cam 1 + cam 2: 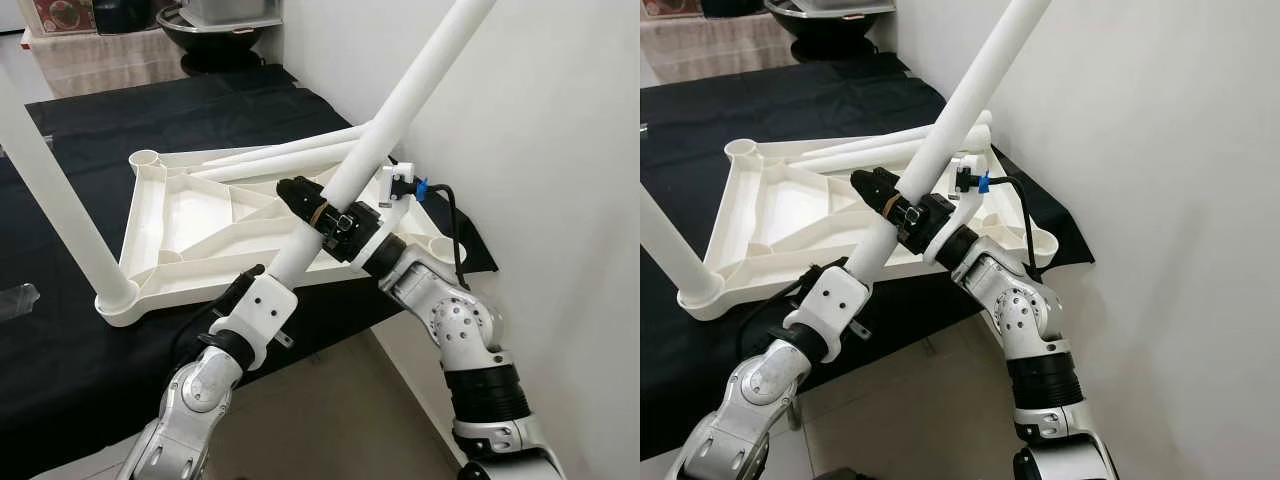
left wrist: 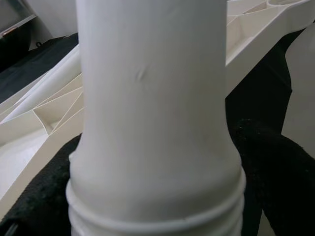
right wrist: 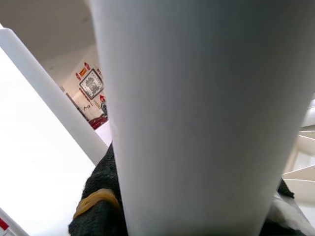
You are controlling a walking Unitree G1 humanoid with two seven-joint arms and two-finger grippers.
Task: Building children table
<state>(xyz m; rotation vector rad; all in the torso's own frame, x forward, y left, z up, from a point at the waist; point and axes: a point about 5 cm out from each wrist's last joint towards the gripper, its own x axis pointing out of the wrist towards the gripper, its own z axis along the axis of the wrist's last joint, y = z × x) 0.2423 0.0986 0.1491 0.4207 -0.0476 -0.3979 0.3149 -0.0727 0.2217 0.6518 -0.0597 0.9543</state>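
Note:
An upturned white plastic tabletop (image 1: 190,225) lies on a black-covered surface. One white leg (image 1: 60,200) stands fitted in its near left corner socket. I hold another long white leg (image 1: 400,110) slanted over the tabletop's near right side. My left gripper (image 1: 262,278) is shut on its lower, threaded end (image 2: 157,216). My right gripper (image 1: 305,200) is shut on the tube a little higher up, its black fingers (image 3: 98,206) wrapped round it. Two more white legs (image 1: 280,158) lie loose on the tabletop's far side.
A white wall (image 1: 560,150) rises close on the right. The black cover (image 1: 120,120) stretches left and back. A dark bowl (image 1: 215,30) stands at the back. Light floor (image 1: 340,410) shows below the near edge. An empty corner socket (image 1: 146,158) sits at the tabletop's far left.

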